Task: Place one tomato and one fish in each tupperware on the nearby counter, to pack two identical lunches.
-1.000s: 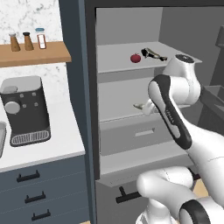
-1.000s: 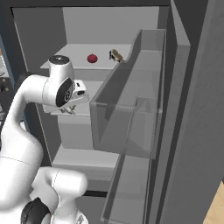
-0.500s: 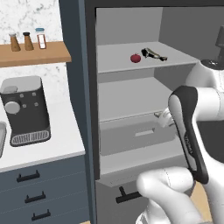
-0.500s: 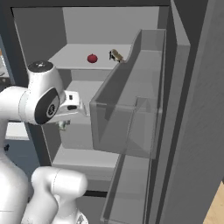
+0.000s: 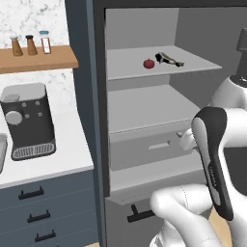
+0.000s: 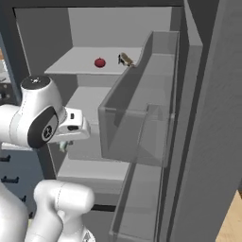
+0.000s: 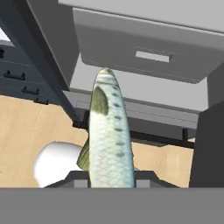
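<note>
In the hand view my gripper [image 7: 111,177] is shut on a pale silvery-green fish [image 7: 108,131], which juts out from between the fingers. From the left base view the gripper [image 5: 185,141] hangs in front of the open cabinet's grey drawer [image 5: 149,147]. In the right base view the held fish [image 6: 63,146] peeks out below the hand. One red tomato [image 5: 148,63] sits on the upper shelf [image 5: 130,65] beside a second, darker fish [image 5: 169,59]. The same tomato [image 6: 99,62] and shelf fish [image 6: 125,59] appear from the right. The tupperware trays are out of view but for one edge at the far left of the left base view.
The cabinet's open door with its clear bin [image 6: 137,118] stands to the right. The white counter [image 5: 53,164] on the left carries a dark coffee machine [image 5: 27,120], under a wooden shelf with shakers [image 5: 31,44]. Dark drawers [image 5: 38,217] sit below.
My arm has swung back out of the cabinet, carrying the fish rightward and lower in the left base view. The tomato and shelf fish have stayed put.
</note>
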